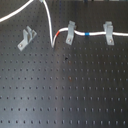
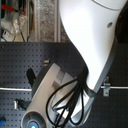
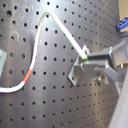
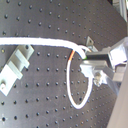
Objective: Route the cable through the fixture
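Observation:
The white cable rises off the board near the first exterior view's top edge. It drops in a loop to its red band, then runs right past its blue band. The diagonal grey fixture stands empty at the first exterior view's left, apart from the cable. It also shows in the second wrist view. My gripper is shut on the cable and holds it above the board. The second wrist view shows the gripper with the cable beside the fixture. The red band hangs below.
Two square-set grey brackets hold the cable's right part on the black perforated board. In the second exterior view the white arm hides most of the scene; one bracket and the cable show at its sides.

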Controlling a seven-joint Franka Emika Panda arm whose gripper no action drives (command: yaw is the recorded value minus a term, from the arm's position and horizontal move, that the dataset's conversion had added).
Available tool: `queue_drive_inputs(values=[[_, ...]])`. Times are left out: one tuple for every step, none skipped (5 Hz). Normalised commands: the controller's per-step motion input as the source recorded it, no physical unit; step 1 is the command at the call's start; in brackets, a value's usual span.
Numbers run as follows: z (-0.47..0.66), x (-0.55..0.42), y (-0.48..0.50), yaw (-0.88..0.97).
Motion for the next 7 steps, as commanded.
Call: queue_drive_inputs(values=[[0.16,-0.190,0.334,0.00],[0.00,-0.017,-0.019,0.00],[0.48,0.001,0.002,0.00],[0.06,0.018,0.019,0.00],[0.05,0.001,0.001,0.00],[0.31,-0.098,0.097,-0.10],[0.29,-0.125,0.119,-0.10]])
